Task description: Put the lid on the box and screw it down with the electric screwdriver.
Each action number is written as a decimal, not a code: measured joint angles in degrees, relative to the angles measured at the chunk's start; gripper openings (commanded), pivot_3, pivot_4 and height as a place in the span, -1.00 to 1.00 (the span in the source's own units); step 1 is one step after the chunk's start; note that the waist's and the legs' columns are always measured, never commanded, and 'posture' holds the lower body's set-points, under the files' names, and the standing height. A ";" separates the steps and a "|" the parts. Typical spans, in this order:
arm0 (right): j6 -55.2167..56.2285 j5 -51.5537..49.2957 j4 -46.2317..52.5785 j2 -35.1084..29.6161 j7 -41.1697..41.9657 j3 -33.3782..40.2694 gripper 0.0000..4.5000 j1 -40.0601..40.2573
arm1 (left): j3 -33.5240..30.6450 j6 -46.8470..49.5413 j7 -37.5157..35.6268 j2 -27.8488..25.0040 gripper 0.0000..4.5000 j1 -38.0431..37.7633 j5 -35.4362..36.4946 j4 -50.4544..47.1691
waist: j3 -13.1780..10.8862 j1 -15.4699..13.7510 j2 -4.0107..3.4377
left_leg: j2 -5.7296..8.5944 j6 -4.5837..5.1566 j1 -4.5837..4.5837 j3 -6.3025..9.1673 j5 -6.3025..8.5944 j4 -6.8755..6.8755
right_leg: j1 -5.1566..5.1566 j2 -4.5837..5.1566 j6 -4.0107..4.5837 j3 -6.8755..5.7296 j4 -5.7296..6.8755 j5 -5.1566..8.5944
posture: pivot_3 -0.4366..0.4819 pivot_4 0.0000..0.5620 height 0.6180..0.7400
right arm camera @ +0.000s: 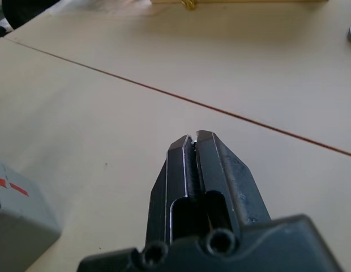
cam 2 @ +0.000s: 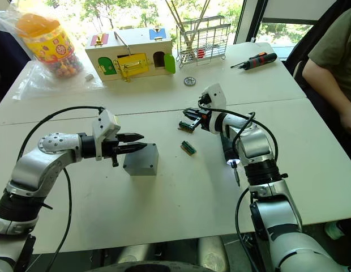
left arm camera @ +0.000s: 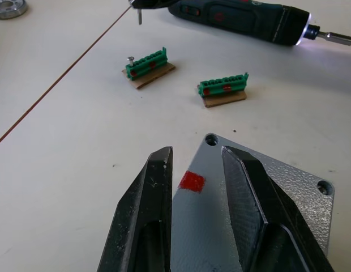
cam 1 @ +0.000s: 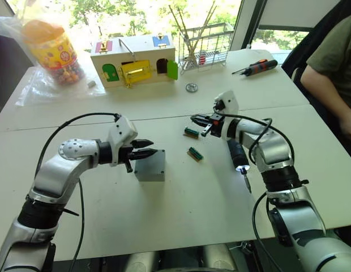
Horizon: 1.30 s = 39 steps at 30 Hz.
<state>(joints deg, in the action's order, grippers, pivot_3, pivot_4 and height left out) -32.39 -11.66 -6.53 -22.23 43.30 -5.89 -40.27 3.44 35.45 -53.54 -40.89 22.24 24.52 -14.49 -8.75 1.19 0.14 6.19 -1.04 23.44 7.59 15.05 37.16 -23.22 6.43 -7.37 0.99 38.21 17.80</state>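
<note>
Left gripper [cam 1: 146, 148] hovers half-open over the lidded square grey plastic box [cam 1: 151, 165]. Right gripper [right arm camera: 192, 139] pinches perhaps a tiny screw, beyond the box; the smooth black cylindrical electric screwdriver [cam 1: 238, 154] wants a mid-barrel grip.

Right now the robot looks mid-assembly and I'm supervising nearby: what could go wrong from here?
1. The small screw is pinched only at the very tips of the right gripper; it could slip and drop near the green terminal blocks.
2. The left gripper hovers over the box with its fingers open, so the box may slide if pushed.
3. The electric screwdriver lies under the right forearm and might get knocked.
</note>
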 measured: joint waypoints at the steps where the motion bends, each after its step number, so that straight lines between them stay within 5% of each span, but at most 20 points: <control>1: -1.54 -0.85 3.25 0.02 0.37 -0.18 -0.97 0.74 | -0.68 0.03 -0.55 -1.14 -0.40 -0.09 0.36 -0.06 | 0.00 0.00 0.00 | 0.00 0.00 0.00 0.01 0.00 -0.02 | 0.00 0.00 0.00 0.01 0.00 0.00 | -0.05 -0.47 1.00; 13: -10.00 -4.49 19.64 3.35 -0.80 -7.69 -0.97 9.33 | -3.71 1.88 -5.08 -7.71 -0.40 -4.66 2.47 -2.34 | 0.00 -0.33 -0.01 | 0.03 0.00 0.00 0.02 0.00 0.03 | 0.03 0.02 0.00 0.04 0.00 0.00 | -0.05 -0.47 1.00; 39: -10.43 -5.34 20.15 4.23 -2.56 -10.58 -0.97 10.48 | -0.74 0.52 -4.97 -6.60 -0.40 -6.22 0.95 -3.96 | 0.00 -0.17 -0.01 | 0.01 0.00 0.00 0.02 0.00 -0.01 | 0.01 0.00 0.00 0.04 0.00 0.00 | -0.05 -0.47 1.00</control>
<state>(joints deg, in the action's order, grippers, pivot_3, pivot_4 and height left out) -42.82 -17.00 13.62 -18.00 40.75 -16.47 -29.79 2.70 35.96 -58.51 -47.48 16.01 25.47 -18.46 -8.74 1.02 0.13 6.19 -1.03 23.44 7.61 15.05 37.15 -23.21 6.44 -7.37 1.04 38.21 17.80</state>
